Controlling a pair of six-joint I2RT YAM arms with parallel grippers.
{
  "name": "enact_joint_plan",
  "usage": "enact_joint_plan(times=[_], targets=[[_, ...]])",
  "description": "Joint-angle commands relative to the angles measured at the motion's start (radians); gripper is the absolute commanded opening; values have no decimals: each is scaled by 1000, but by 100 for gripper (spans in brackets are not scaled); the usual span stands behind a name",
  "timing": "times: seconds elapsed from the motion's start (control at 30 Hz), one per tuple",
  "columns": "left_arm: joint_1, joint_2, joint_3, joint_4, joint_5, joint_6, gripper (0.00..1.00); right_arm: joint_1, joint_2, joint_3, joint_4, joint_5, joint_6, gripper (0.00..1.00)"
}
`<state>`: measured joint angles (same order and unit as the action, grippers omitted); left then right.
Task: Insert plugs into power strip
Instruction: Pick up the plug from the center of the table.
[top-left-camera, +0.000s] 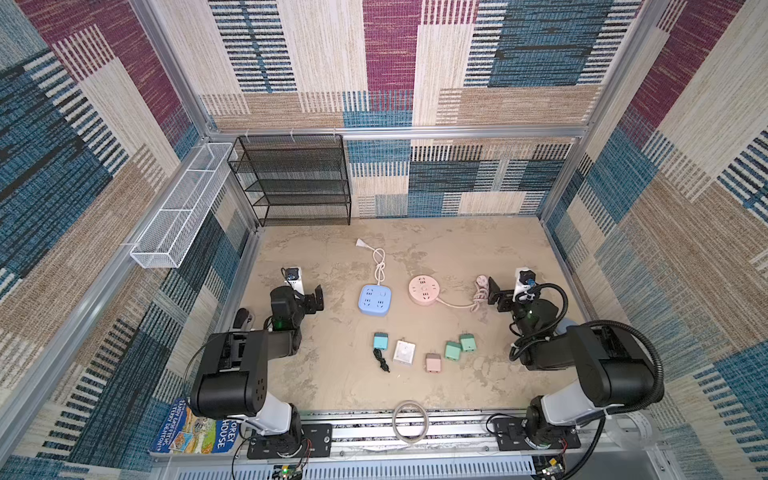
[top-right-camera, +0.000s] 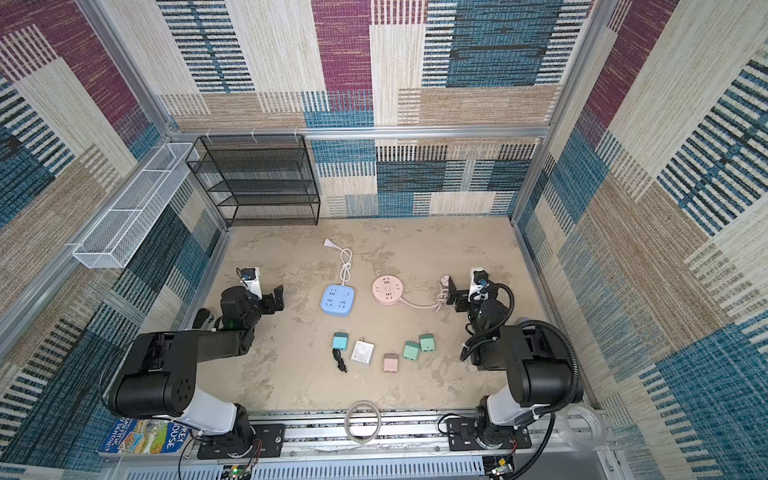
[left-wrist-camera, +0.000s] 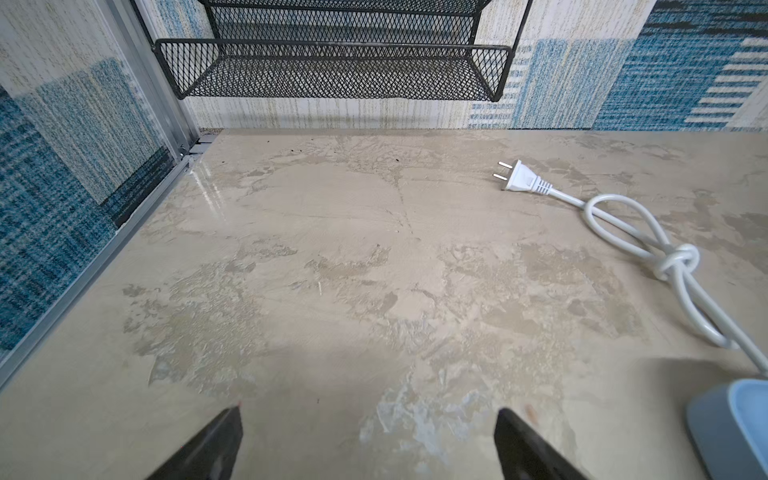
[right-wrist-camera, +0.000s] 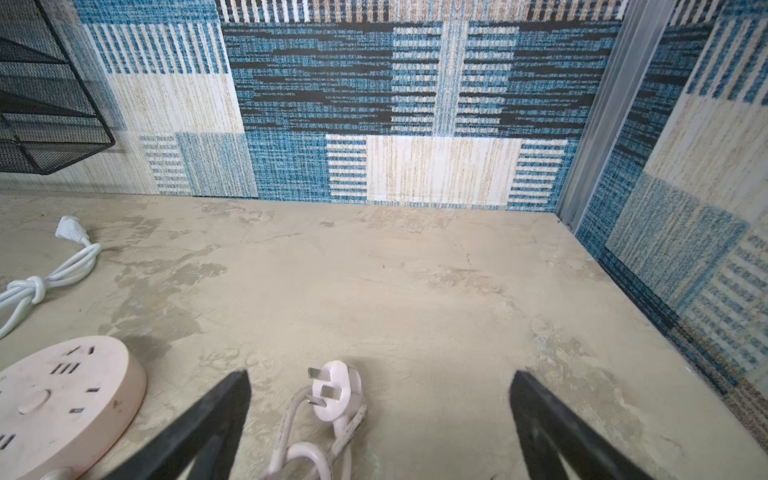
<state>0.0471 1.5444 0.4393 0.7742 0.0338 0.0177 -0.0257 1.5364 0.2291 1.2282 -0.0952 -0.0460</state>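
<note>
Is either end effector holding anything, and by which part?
Nothing is held. The left end effector and the right end effector both stand open and empty.

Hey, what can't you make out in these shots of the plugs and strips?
White plug: prongs too small to make out in both top views; clear in the left wrist view.
Blue strip: mostly cut off by the left wrist view's edge.
Pink strip: partly cut off by the right wrist view's edge.
</note>
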Motion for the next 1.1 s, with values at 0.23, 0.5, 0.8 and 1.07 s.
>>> enact_joint_plan(times=[0.23, 0.5, 0.8, 1.07], targets=[[0, 1, 3, 22, 14, -15, 99, 1, -4, -4, 22, -3, 11, 100], [0, 2, 3, 21, 14, -15, 99, 0, -1, 3, 15, -2, 15, 100], [-1, -9, 2, 21, 33, -7, 99, -3, -3, 3, 13, -8, 16, 100], [-19, -187, 179, -483, -150, -116, 99, 4, -204, 281, -532, 65, 119, 100]])
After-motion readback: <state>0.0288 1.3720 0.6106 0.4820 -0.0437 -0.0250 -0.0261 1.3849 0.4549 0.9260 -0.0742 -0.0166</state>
